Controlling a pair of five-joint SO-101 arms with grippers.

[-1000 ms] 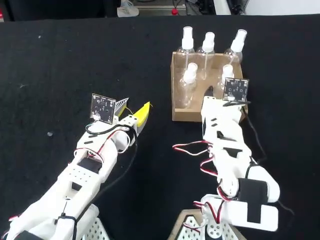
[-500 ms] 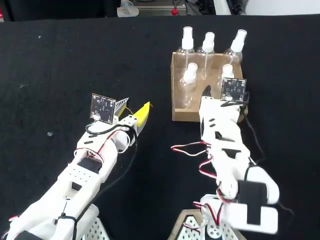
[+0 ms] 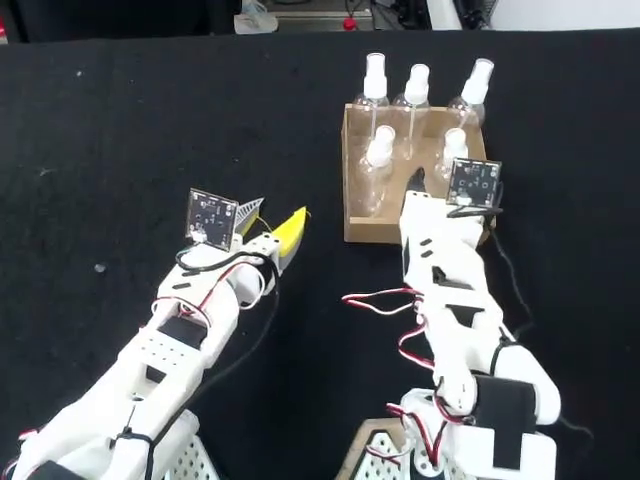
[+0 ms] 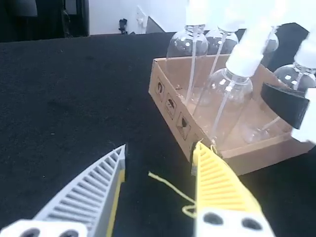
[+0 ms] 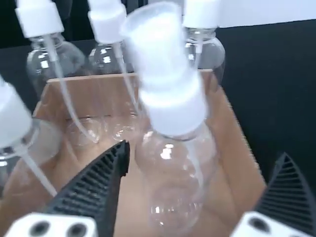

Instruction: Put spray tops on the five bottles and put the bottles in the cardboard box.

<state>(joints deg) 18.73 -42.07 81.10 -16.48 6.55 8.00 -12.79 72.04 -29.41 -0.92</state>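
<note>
Five bottles [image 3: 378, 165] stand together at the cardboard box [image 3: 372, 231], each wearing a white spray top [image 3: 376, 68]. Three line the far wall and two sit in the nearer row, though whether the far-corner one is fully inside cannot be told.

The right gripper [image 5: 203, 155] hangs over the box with its black jaws spread wide on either side of the near-right bottle [image 5: 170, 168]. It is not closed on the bottle: one finger is just beside the glass and the other well apart.

The left gripper [image 3: 278, 210], with one grey finger and one yellow, is only part open and holds nothing. It sits low over the black table [image 3: 120, 120], near the box's left wall but apart from it.

Over the last second little has moved. The left arm has edged slightly forward and toward the box with its jaws unchanged. The right arm has resettled a touch at its lower joints while its gripper kept its place over the nearer row. No bottle has shifted.

Judged from this, the capping and boxing look as good as finished, and the last bottle appears already released. What seems left is for the right arm to lift clear. The main risk is a finger catching the tall spray top and tipping the bottle against its neighbours.
</note>
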